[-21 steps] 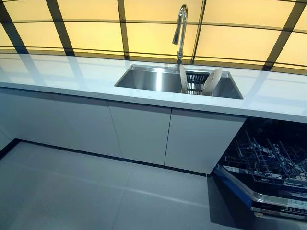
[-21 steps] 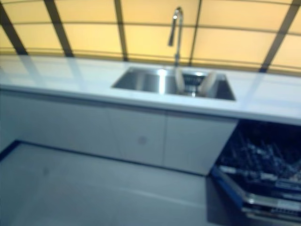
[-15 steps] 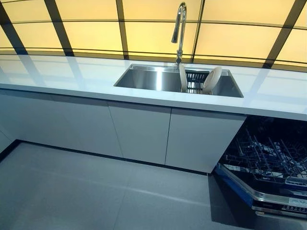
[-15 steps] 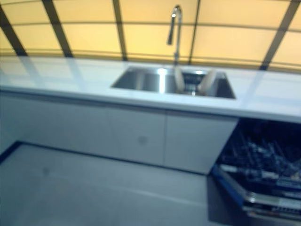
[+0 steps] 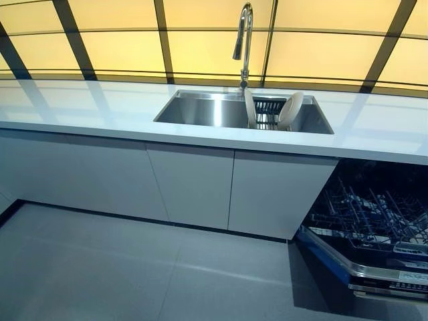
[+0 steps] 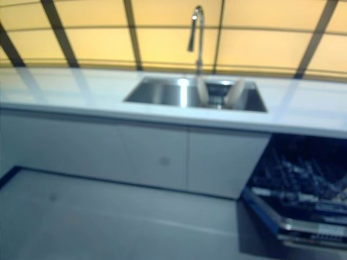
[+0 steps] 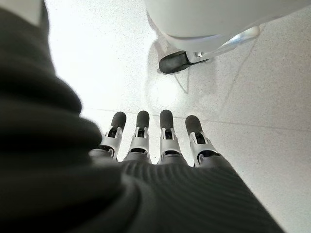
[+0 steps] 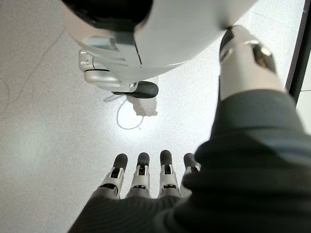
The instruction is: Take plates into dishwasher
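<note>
Two cream plates stand on edge in a dark rack inside the steel sink (image 5: 200, 110): one plate (image 5: 250, 109) seen nearly edge-on, the other plate (image 5: 290, 110) leaning to its right. The dishwasher (image 5: 374, 234) at the lower right is open, its wire rack (image 5: 364, 214) pulled out with no plates in it. Neither hand shows in the eye views. My left hand (image 7: 150, 145) hangs over the floor with straight fingers and holds nothing. My right hand (image 8: 146, 182) hangs the same way, fingers straight, nothing in it.
A tall curved tap (image 5: 242, 37) rises behind the sink. The white counter (image 5: 87, 107) runs left and right over white cabinet doors (image 5: 190, 187). Grey floor tiles (image 5: 134, 274) stretch in front. The dishwasher door (image 5: 348, 267) juts out low at the right.
The whole picture has shifted slightly left, so the camera has turned a little to the right. Plates, sink and dishwasher have not moved.
</note>
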Tool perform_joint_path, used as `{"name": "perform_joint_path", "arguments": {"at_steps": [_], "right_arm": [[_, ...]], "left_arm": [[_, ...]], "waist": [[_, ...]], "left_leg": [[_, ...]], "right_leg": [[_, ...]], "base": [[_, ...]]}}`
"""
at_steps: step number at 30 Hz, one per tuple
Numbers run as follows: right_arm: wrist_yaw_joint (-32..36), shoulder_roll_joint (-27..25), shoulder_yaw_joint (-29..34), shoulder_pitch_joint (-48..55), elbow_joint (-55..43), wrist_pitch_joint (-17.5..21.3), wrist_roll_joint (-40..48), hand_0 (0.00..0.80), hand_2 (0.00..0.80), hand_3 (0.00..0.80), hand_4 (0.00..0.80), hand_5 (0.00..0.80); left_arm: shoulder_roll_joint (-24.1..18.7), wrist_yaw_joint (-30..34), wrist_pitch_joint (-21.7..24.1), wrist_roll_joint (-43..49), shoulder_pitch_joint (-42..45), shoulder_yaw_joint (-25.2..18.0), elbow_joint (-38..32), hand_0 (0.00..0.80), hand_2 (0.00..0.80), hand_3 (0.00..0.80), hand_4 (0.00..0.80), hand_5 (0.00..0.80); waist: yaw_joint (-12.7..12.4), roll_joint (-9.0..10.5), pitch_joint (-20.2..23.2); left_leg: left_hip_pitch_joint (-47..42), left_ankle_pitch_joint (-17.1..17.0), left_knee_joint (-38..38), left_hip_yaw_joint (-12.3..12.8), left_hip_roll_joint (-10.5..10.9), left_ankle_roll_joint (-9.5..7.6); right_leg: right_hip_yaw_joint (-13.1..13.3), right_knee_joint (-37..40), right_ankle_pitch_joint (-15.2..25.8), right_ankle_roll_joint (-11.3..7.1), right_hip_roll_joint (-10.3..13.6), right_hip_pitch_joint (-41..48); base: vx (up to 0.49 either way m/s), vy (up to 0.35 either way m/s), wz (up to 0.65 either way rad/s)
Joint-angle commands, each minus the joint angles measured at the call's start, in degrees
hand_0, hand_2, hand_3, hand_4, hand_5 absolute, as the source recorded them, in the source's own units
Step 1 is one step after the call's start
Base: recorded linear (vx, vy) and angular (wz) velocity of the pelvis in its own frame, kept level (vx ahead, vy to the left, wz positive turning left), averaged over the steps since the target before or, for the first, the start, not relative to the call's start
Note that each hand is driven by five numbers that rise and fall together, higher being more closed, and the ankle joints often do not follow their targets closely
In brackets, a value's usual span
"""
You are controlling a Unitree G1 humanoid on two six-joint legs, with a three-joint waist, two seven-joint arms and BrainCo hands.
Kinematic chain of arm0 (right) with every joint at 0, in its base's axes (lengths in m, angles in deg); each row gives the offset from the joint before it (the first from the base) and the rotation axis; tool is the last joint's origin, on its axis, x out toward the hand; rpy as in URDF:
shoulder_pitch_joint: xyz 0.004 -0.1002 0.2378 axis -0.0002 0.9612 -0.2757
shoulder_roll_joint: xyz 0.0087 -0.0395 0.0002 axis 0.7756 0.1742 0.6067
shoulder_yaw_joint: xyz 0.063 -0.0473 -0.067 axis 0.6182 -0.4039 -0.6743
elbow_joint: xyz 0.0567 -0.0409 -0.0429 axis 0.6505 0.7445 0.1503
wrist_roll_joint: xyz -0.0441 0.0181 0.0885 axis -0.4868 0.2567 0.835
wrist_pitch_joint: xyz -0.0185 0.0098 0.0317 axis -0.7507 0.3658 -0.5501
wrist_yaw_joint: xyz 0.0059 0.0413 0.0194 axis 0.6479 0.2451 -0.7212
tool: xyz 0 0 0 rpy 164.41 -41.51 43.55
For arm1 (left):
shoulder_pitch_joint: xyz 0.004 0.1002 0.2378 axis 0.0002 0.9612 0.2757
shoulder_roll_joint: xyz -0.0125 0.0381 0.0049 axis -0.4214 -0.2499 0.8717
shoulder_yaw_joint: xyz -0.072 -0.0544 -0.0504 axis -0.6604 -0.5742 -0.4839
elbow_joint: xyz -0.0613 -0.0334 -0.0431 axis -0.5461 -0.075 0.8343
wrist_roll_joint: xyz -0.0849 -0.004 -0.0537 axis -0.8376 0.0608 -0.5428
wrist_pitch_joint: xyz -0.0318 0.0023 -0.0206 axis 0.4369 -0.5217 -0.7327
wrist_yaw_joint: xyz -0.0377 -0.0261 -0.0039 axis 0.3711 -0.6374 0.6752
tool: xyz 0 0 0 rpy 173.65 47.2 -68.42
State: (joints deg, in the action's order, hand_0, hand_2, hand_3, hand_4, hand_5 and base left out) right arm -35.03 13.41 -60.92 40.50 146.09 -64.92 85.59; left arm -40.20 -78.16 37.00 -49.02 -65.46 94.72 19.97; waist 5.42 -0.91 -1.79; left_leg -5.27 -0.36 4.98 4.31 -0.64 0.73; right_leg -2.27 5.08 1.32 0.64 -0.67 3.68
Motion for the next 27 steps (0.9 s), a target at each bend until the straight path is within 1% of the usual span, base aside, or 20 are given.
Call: {"name": "perform_joint_path", "arguments": {"at_steps": [1,3,6,7,8,9,12,13,15,17,18,19,20,21,22,23,24,25,26,27], "right_arm": [[-2.92,0.19,-1.86,-3.12,0.74,0.9,-0.14,0.0,0.0,0.0,0.0,0.0],[-5.92,0.22,-1.88,-3.13,1.04,0.48,-0.83,0.0,0.0,0.0,0.0,0.0],[-6.65,0.18,-1.85,-3.11,1.24,-0.06,-0.35,0.0,0.0,0.0,0.0,0.0],[-9.31,0.23,-1.67,-3.11,1.36,-0.92,0.16,0.0,0.0,0.0,0.0,0.0],[-9.62,0.23,-1.58,-3.11,1.4,-0.95,0.3,0.0,0.0,0.0,0.0,0.0],[-11.37,0.24,-1.13,-3.27,1.49,0.07,1.0,0.0,0.0,0.0,0.0,0.0],[-11.58,0.25,-0.81,-3.45,1.11,0.35,0.52,0.0,0.0,0.0,0.0,0.0],[-10.75,0.09,-0.91,-3.67,0.81,0.12,-0.29,0.0,0.0,0.0,0.0,0.0],[-8.98,-0.14,-1.3,-3.94,0.51,-0.53,-1.6,0.0,0.0,0.0,0.0,0.0],[-7.78,-0.28,-1.93,-4.48,0.3,-1.22,-0.12,0.0,0.0,0.0,0.0,0.0],[-6.71,-0.51,-2.25,-4.84,-0.07,-2.02,1.33,0.0,0.0,0.0,0.0,0.0],[-6.36,-0.61,-2.38,-4.88,-0.09,-2.07,1.64,0.0,0.0,0.0,0.0,0.0],[-6.15,-0.62,-2.56,-4.91,-0.05,-1.95,2.02,0.0,0.0,0.0,0.0,0.0],[-6.18,-0.68,-2.57,-4.78,-0.15,-1.97,2.62,0.0,0.0,0.0,0.0,0.0],[-5.66,-0.74,-2.34,-4.66,0.05,-2.07,3.39,0.0,0.0,0.0,0.0,0.0],[-5.31,-0.79,-2.01,-4.59,0.37,-2.02,3.75,0.0,0.0,0.0,0.0,0.0],[-3.93,-0.69,-1.11,-4.31,1.38,-1.63,3.96,0.0,0.0,0.0,0.0,0.0],[-3.76,-0.72,-0.54,-4.02,1.68,-1.39,3.84,0.0,0.0,0.0,0.0,0.0],[-2.98,-0.72,-0.04,-3.54,2.01,-0.92,4.02,0.0,0.0,0.0,0.0,0.0],[-1.89,-0.94,0.36,-2.92,2.3,-0.38,4.11,0.0,0.0,0.0,0.0,0.0]], "left_arm": [[0.84,-0.18,-0.54,0.48,-3.29,-0.07,2.11,0.0,0.0,0.0,0.0,0.0],[0.91,-0.19,-0.53,0.63,-3.31,0.12,2.13,0.0,0.0,0.0,0.0,0.0],[0.89,-0.04,-0.73,0.64,-3.42,0.06,2.4,0.0,0.0,0.0,0.0,0.0],[0.87,0.0,-0.6,0.74,-3.44,0.07,2.6,0.0,0.0,0.0,0.0,0.0],[0.89,-0.03,-0.53,0.8,-3.43,0.05,2.63,0.0,0.0,0.0,0.0,0.0],[1.0,-0.22,-0.28,0.55,-3.52,0.0,2.6,0.0,0.0,0.0,0.0,0.0],[0.94,-0.6,-0.25,-0.69,-3.67,-0.23,2.47,0.0,0.0,0.0,0.0,0.0],[0.92,-1.2,-0.07,-1.36,-3.73,-0.7,2.42,0.0,0.0,0.0,0.0,0.0],[0.7,-1.47,0.22,-1.82,-3.72,-1.49,2.34,0.0,0.0,0.0,0.0,0.0],[0.53,-2.21,1.06,-2.82,-3.87,-2.37,2.03,0.0,0.0,0.0,0.0,0.0],[0.65,-2.8,2.13,-3.89,-3.95,-3.02,1.77,0.0,0.0,0.0,0.0,0.0],[0.75,-3.35,3.05,-4.54,-3.98,-3.52,1.78,0.0,0.0,0.0,0.0,0.0],[0.91,-3.76,3.61,-5.27,-3.99,-4.05,1.74,0.0,0.0,0.0,0.0,0.0],[1.19,-3.47,3.53,-6.63,-3.83,-4.99,1.57,0.0,0.0,0.0,0.0,0.0],[1.41,-2.99,3.41,-7.29,-3.63,-5.62,1.68,0.0,0.0,0.0,0.0,0.0],[1.52,-2.84,3.51,-7.73,-3.42,-6.0,1.87,0.0,0.0,0.0,0.0,0.0],[1.57,-2.78,3.77,-8.06,-2.7,-6.44,2.05,0.0,0.0,0.0,0.0,0.0],[1.5,-2.61,4.03,-7.57,-2.3,-6.6,2.2,0.0,0.0,0.0,0.0,0.0],[1.46,-2.67,4.37,-7.17,-1.84,-6.56,2.45,0.0,0.0,0.0,0.0,0.0],[1.33,-2.69,4.63,-6.99,-1.28,-6.6,2.61,0.0,0.0,0.0,0.0,0.0]], "waist": [[0.37,-0.03,-1.32],[0.43,-0.07,-1.15],[0.49,-0.08,-1.03],[0.57,-0.16,-1.04],[0.59,-0.19,-1.05],[0.66,-0.34,-1.18],[0.74,-0.43,-1.41],[0.65,-0.35,-1.58],[0.49,0.02,-1.86],[0.25,0.95,-2.46],[-0.09,2.07,-3.52],[-0.35,2.47,-4.21],[-0.62,2.71,-4.81],[-0.86,2.37,-5.74],[-1.03,1.99,-6.35],[-1.27,1.79,-6.89],[-1.41,1.33,-7.16],[-1.26,1.0,-7.14],[-1.11,0.62,-7.32],[-0.96,0.08,-7.12]], "left_leg": [[-0.67,2.58,0.02,-2.0,3.11,-3.97],[-0.76,2.64,0.02,-2.12,3.1,-3.96],[-0.76,2.65,0.02,-2.18,2.98,-3.87],[-0.68,2.54,0.02,-2.18,2.87,-3.8],[-0.66,2.5,0.02,-2.17,2.83,-3.8],[-0.62,2.36,0.02,-2.15,2.63,-3.81],[-0.85,2.39,0.02,-2.46,2.45,-3.94],[-1.12,2.34,-0.06,-2.46,2.21,-4.09],[-0.32,3.41,-2.77,-2.37,1.92,-4.07],[2.1,5.64,-9.68,-1.76,1.41,-4.0],[6.37,6.86,-18.69,-0.93,0.86,-4.15],[10.43,7.13,-27.12,-1.28,0.47,-4.53],[13.6,6.94,-32.4,-1.5,0.68,-5.07],[18.41,5.87,-38.04,-2.1,0.84,-5.33],[20.51,4.46,-38.04,-2.61,1.66,-4.9],[20.65,3.3,-35.72,-2.87,2.51,-4.39],[19.73,0.84,-28.15,-2.92,3.51,-3.17],[19.34,-1.56,-23.64,-2.61,3.21,-2.21],[18.39,-5.52,-15.28,-2.97,3.39,-0.76],[18.4,-9.06,-8.31,-4.66,3.66,0.58]], "right_leg": [[0.19,-4.41,-4.59,-0.57,-2.84,-0.1],[0.06,-4.08,-4.53,-0.57,-2.82,0.18],[-0.19,-4.18,-4.8,-0.54,-2.78,0.39],[-0.4,-4.75,-5.21,-0.37,-2.8,0.29],[-0.46,-4.95,-5.29,-0.34,-2.81,0.23],[-0.63,-6.03,-5.74,-0.21,-2.88,-0.15],[-0.62,-7.32,-6.59,0.1,-2.96,-0.43],[-0.54,-8.37,-7.28,0.47,-3.01,-0.62],[-0.6,-9.61,-8.02,1.02,-2.79,-0.95],[-0.47,-11.43,-8.84,2.02,-2.23,-1.57],[-0.21,-12.15,-8.72,2.99,-1.7,-1.56],[-0.08,-12.58,-8.64,3.65,-1.8,-1.68],[-0.02,-13.27,-8.69,4.19,-1.95,-1.96],[0.03,-14.53,-8.82,4.97,-2.79,-2.25],[0.1,-15.09,-8.87,5.03,-3.37,-2.16],[0.26,-15.22,-8.92,4.78,-3.64,-1.63],[0.57,-15.41,-9.1,4.02,-4.22,-0.99],[0.47,-15.26,-9.26,3.82,-4.66,-0.62],[0.64,-14.85,-9.43,3.44,-5.28,0.55],[1.37,-14.43,-9.6,3.11,-6.15,1.39]], "base": [[-0.042,0.002,0.0],[-0.016,0.0,0.0],[-0.01,-0.003,0.0],[0.0,0.0,0.0],[-0.042,-0.019,0.0],[-0.038,-0.026,0.0],[-0.022,-0.042,0.0],[-0.013,-0.09,0.0],[-0.019,-0.108,0.0],[-0.03,-0.138,-0.01],[-0.047,-0.169,-0.02],[-0.052,-0.181,-0.03],[-0.049,-0.144,-0.2],[-0.022,-0.102,-0.14],[0.013,-0.058,-0.06],[0.136,-0.003,0.09],[0.184,0.008,0.05],[0.252,0.012,-0.05],[0.265,0.017,-0.02],[0.326,0.035,0.07]]}}
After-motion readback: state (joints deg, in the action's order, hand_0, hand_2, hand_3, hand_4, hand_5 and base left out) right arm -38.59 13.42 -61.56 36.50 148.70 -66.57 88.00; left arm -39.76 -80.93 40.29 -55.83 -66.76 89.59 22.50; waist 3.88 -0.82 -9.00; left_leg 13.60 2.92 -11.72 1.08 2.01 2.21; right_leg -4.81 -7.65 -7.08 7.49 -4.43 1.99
